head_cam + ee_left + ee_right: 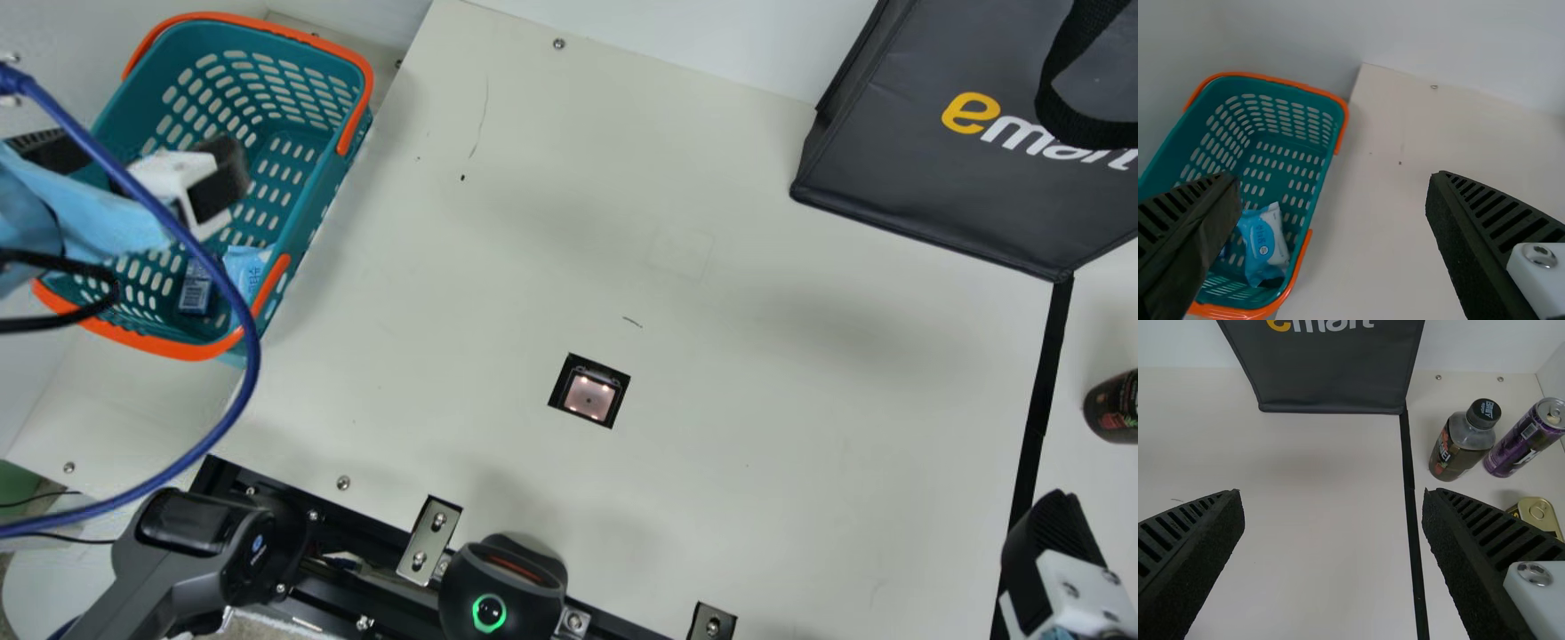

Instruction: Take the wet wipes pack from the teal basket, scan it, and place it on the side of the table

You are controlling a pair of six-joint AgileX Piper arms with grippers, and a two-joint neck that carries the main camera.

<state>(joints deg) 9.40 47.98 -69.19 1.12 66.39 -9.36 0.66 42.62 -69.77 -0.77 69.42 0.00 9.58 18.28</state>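
At the left of the main view stands the teal basket (pixel 213 18), with an orange rim. The left gripper (pixel 1333 177) is over it; its two fingers are wide apart, with nothing between them. The wet wipes pack (pixel 1263 243) lies inside the basket, near the wall which is on the table side, and a small blue box (pixel 196 289) is close to it. So the step in hand, I judge, is the reaching for the pack.

The pack should be light for its size but soft, and its smooth film may be a little slippery. It will not break, but it can bend or fold. I would take it across the middle of its body, one finger on each long side, with moderate pressure, and not by the thin sealed end, which could slip out. The near wall and the box leave not much room for the fingers.

In the middle, the scanner window (pixel 589 397) is set in the table. Further right come the black bag (pixel 925 169) and the black strip (pixel 1040 409); beyond the strip are a bottle (pixel 1461 447), a purple can (pixel 1528 440) and a tin (pixel 1537 512). The right gripper (pixel 1331 495) has its fingers wide apart too, and holds nothing.
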